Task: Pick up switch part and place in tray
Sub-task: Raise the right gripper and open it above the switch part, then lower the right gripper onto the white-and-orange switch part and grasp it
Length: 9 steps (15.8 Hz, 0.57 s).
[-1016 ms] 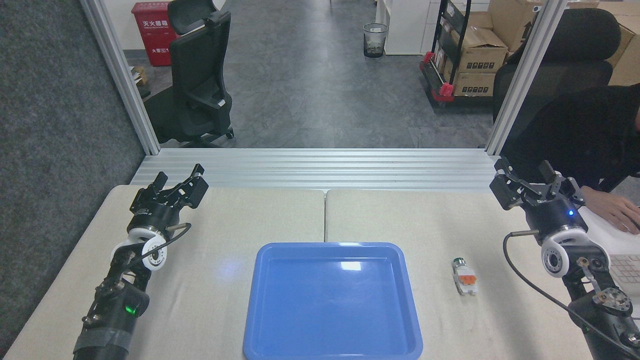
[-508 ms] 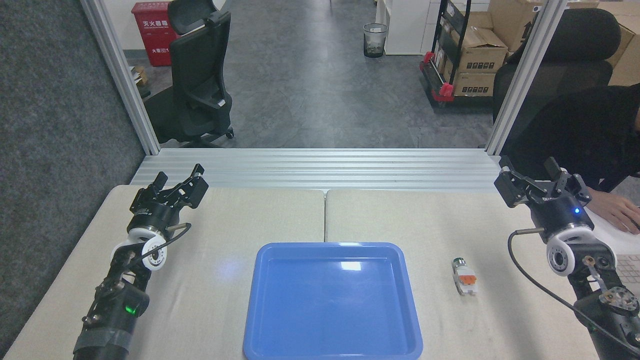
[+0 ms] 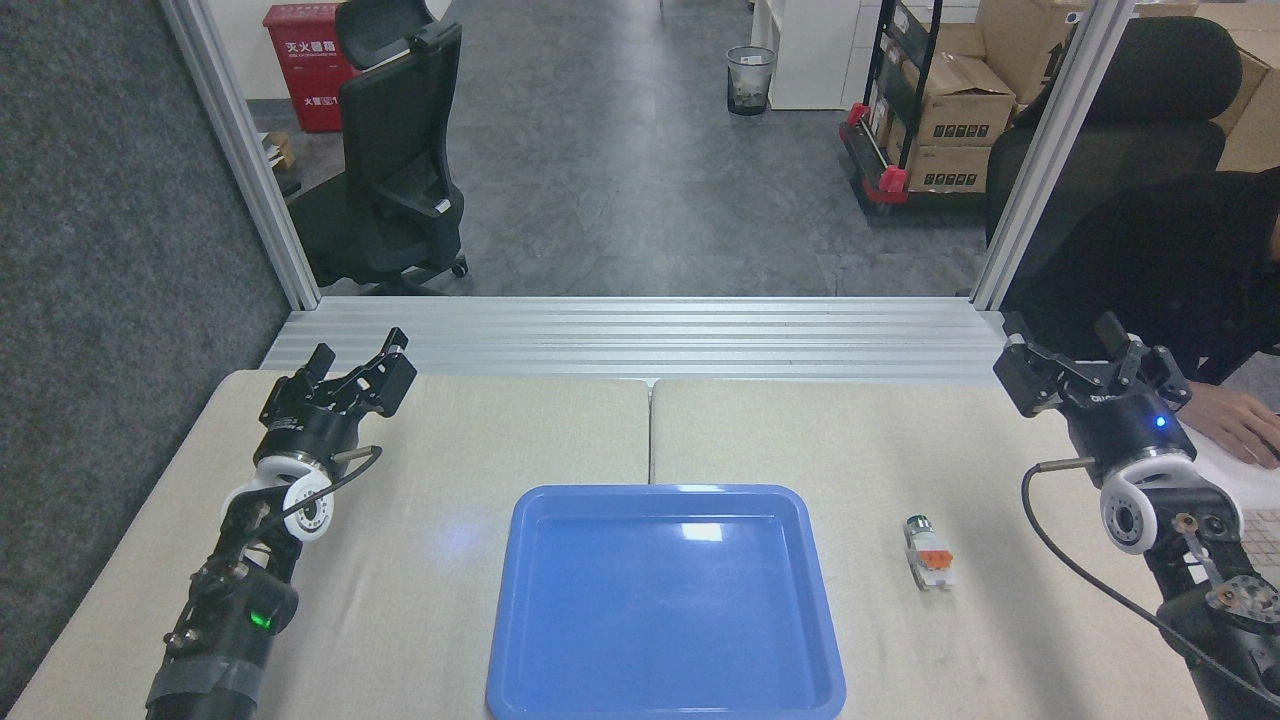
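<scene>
A: Nothing done yet? The tray (image 3: 665,690) lies bare.

B: Correct. The switch part (image 3: 929,555) sits on the bench (image 3: 420,580), right of the tray. Left gripper (image 3: 358,368) and right gripper (image 3: 1075,352) hold jaws apart, both well clear.

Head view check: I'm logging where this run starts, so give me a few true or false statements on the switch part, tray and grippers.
1. The switch part lies on the table, right of the tray. True.
2. The tray already holds the switch part. False: the tray is empty.
3. The right gripper grips the switch part. False: it is open, away from the part.
4. The left gripper is open and holds nothing. True.
5. A person's hand rests at the table's right edge. True.
</scene>
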Available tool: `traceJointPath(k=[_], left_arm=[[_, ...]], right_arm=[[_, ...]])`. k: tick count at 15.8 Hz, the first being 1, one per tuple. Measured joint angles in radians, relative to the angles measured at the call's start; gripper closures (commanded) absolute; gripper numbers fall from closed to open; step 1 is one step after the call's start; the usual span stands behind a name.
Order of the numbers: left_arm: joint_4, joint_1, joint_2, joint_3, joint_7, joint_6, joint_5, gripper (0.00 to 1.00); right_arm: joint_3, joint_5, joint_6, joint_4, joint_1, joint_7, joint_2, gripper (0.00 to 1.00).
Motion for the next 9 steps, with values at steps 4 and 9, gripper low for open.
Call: traceJointPath(k=[4, 9], left_arm=[[0.000, 0.000, 0.000, 0.000, 0.000, 0.000, 0.000, 0.00], [0.000, 0.000, 0.000, 0.000, 0.000, 0.000, 0.000, 0.00]], right_arm=[[-0.001, 0.002, 0.003, -0.001, 0.010, -0.008, -0.006, 0.01], [0.002, 0.003, 0.004, 0.001, 0.043, -0.009, -0.005, 0.01]])
